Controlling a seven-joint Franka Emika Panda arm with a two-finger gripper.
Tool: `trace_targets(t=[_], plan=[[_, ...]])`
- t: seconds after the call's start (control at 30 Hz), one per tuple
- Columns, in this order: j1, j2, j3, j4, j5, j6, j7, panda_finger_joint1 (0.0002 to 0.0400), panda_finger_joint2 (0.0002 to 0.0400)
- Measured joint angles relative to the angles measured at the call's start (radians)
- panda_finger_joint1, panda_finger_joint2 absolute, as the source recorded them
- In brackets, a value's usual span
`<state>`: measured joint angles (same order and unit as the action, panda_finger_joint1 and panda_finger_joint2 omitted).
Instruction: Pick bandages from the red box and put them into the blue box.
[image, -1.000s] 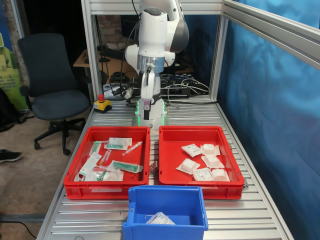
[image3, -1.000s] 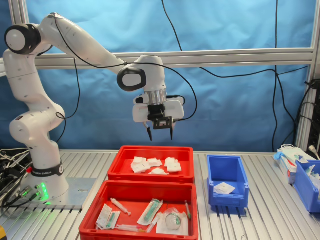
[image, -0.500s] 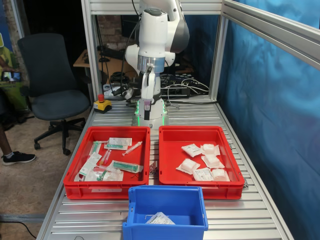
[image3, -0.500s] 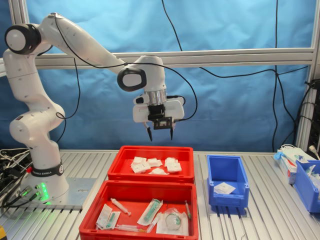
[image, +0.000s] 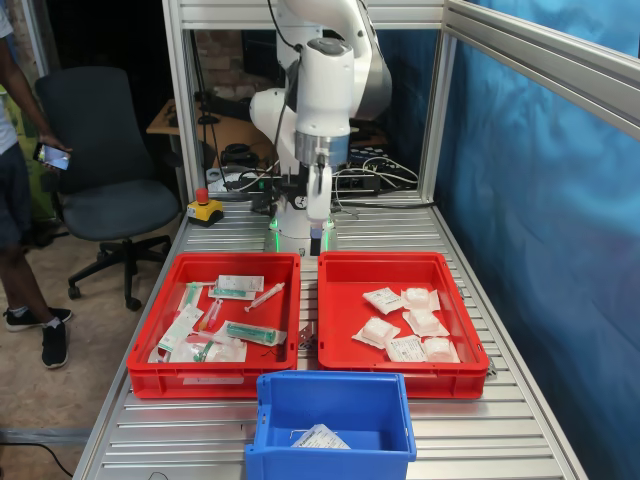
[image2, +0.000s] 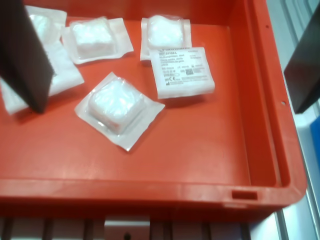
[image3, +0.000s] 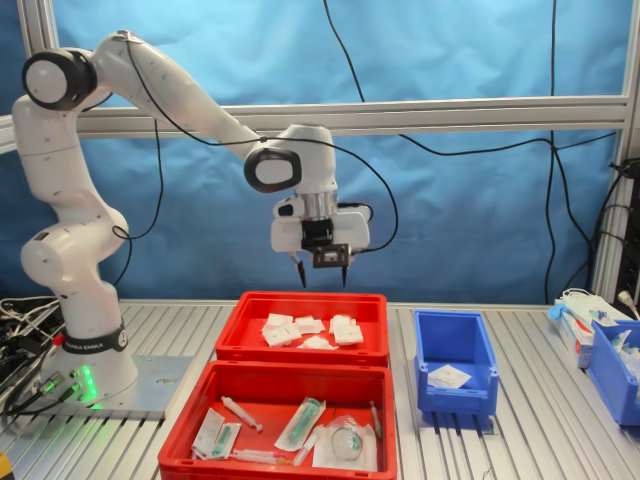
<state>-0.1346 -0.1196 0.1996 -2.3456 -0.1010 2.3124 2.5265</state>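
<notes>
**Hovering over the bandages, picking a target**

My gripper (image3: 322, 273) hangs above the red box (image3: 300, 347), fingers spread apart with nothing between them. In the wrist view the 2 dark fingers (image2: 22, 50) frame the tray floor, so the jaws are plainly released.

The bandages (image: 405, 325) lie scattered in the red box on the first exterior view's right, several packets, some touching or overlapping. 1 packet already sits in the blue box (image: 333, 413). The twin tray with syringes (image: 215, 320) is not my concern.

The nearest packet (image2: 117, 107) lies alone on the tray floor, tilted, clear of its neighbours. I judge it light and soft: a puffy gauze core inside a thin, crinkly wrapper with flat sealed edges. The film looks slippery, and the flat border would likely fold. Best hold is across the raised middle, pinching the gauze itself, with gentle closing so it compresses without popping out.
</notes>
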Motion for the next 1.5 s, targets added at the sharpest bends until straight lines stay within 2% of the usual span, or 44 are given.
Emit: trace_targets(t=[0.4,0.5,0.53,0.97,1.17,1.2,1.5], plan=[[0.076,0.101,0.000,-0.001,0.000,0.102,0.079,0.0400,0.0400],[0.095,0.135,0.001,-0.001,0.000,0.136,0.097,0.0400,0.0400],[0.108,0.160,0.001,-0.001,0.000,0.166,0.107,0.0400,0.0400],[0.147,0.282,0.002,0.008,0.000,0.298,0.134,0.0400,0.0400],[0.157,0.332,0.002,0.039,0.000,0.312,0.137,0.0400,0.0400],[0.161,0.367,0.002,0.068,0.000,0.317,0.138,0.0400,0.0400],[0.168,0.446,0.002,0.150,0.000,0.322,0.140,0.0400,0.0400]])
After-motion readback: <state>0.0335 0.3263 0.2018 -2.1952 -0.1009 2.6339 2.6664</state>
